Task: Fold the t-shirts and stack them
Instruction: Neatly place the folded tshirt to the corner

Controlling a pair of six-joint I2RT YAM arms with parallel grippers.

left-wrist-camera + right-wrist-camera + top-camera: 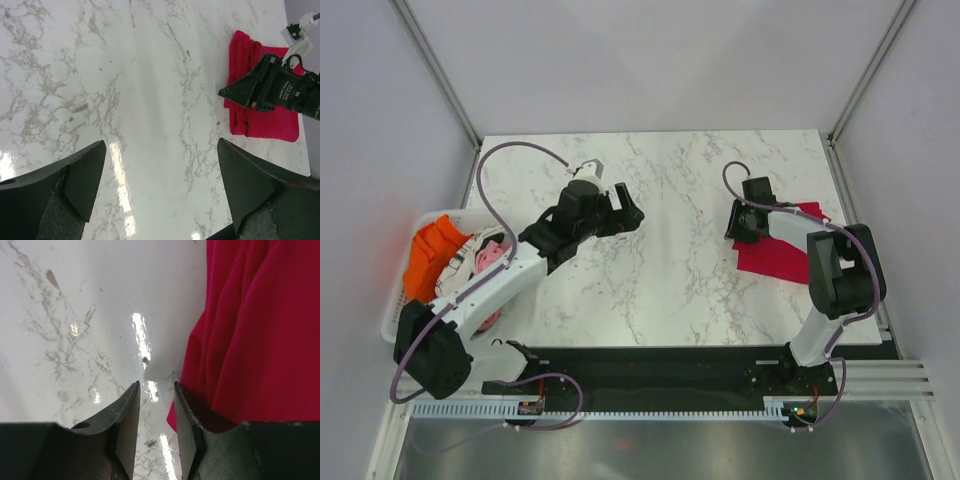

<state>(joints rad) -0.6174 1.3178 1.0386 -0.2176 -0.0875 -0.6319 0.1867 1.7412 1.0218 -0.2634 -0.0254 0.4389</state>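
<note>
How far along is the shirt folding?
Done: one crimson cloth t-shirt lies folded at the marble table's right. In hand: nothing; the right tool sits at its edge, jaws close together around nothing, the left tool open. Left: clothes wait in the white plastic basket.

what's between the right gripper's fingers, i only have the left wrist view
Observer: Only bare table. The right gripper shows a narrow gap with no cloth in it; the t-shirt lies just outside one finger.
Operator: any other clothes around
Observer: Yes, the top view shows a white basket off the table's left edge, holding orange cloth and pink cloth.
</note>
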